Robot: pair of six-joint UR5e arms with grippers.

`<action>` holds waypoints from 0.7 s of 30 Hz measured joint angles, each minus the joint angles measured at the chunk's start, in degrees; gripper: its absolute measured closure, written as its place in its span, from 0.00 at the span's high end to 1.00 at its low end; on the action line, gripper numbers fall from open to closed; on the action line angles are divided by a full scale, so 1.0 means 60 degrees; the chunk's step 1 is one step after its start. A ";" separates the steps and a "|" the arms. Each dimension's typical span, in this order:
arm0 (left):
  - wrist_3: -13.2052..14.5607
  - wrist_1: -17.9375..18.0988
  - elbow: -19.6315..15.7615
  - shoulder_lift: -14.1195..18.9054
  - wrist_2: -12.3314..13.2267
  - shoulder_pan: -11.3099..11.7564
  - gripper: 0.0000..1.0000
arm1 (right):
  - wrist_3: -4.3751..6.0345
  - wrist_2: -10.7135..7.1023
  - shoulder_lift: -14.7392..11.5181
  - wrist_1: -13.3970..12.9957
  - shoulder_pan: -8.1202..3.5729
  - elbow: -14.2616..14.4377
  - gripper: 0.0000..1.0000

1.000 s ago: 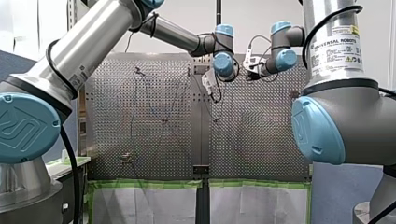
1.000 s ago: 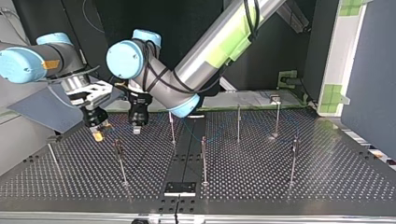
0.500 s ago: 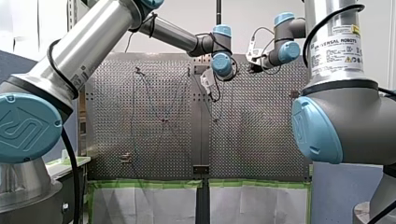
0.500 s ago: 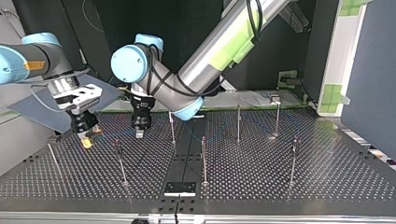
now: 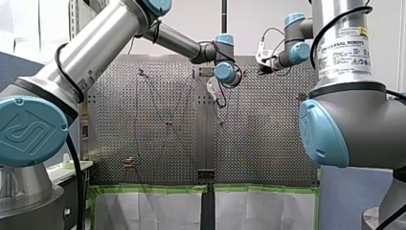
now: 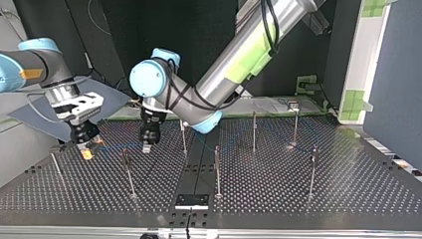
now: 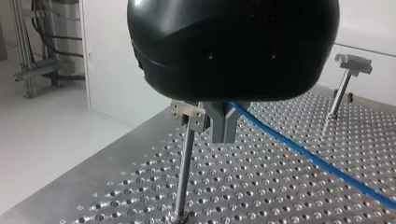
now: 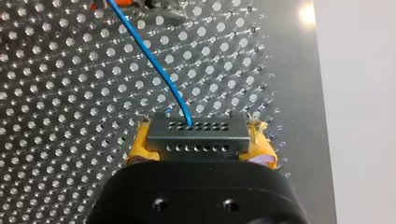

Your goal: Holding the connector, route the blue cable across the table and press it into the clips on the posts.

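My right gripper (image 8: 198,151), with yellow pads (image 8: 140,147), is shut on a dark connector (image 8: 196,137). The blue cable (image 8: 149,60) leaves the connector and runs ahead over the perforated table (image 8: 56,116). In the top view this gripper (image 6: 86,151) hangs low at the left. My left gripper (image 7: 223,133) has its metal fingers shut, and the blue cable (image 7: 299,149) trails out from them across the plate. A clip post (image 7: 187,140) stands right beside its fingers. In the top view my left gripper (image 6: 146,146) is between two posts (image 6: 128,172) (image 6: 183,137).
Several more thin clip posts (image 6: 217,169) (image 6: 254,130) (image 6: 312,169) stand across the table, one (image 6: 54,162) near my right gripper. A black plate (image 6: 191,200) lies at the near edge in the top view. Green-taped panels (image 6: 358,99) stand at that view's right.
My right gripper has carried the connector toward the top view's left, away from my left gripper. My left gripper has come slightly lower and nearer the post beside it.
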 joint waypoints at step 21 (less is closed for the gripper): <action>-0.0022 0.0371 0.0388 -0.0035 0.0700 0.0822 0.00 | 0.0055 -0.0422 0.0183 -0.0021 -0.0460 -0.0395 0.00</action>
